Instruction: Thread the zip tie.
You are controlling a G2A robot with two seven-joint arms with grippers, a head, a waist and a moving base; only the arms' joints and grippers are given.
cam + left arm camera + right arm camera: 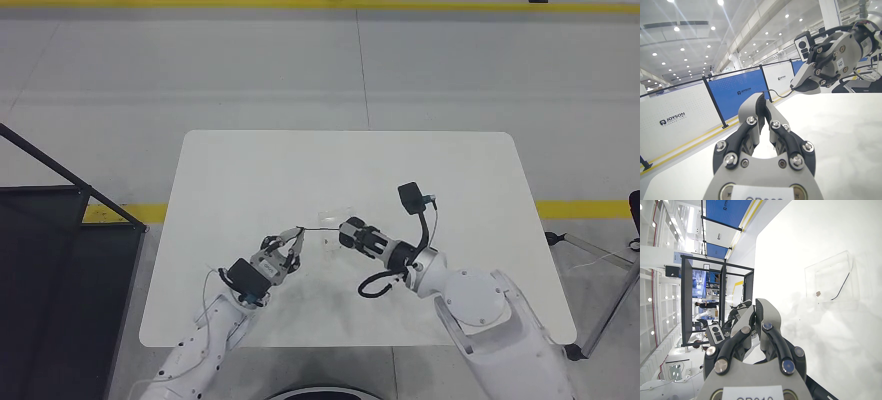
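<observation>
With left gripper [764, 98] and right gripper [793, 87] clamped on the mid-frame zip tie [781, 96], excess pull could free one end.

Big hall w/ pale grey floor [300, 70] & yellow line [590, 209], white round-cornered table [450, 170] in the middle, blue panels [745, 89] & white panels [677, 109] on black posts, black-framed booth [687, 298] w/ a screen, high ceiling w/ rows of round lights [676, 28].

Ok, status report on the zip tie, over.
Left gripper shut on zip tie, right gripper shut on its other end. Zip tie spans between them above the table, not looped. Clear tray nearby, off the path.
</observation>
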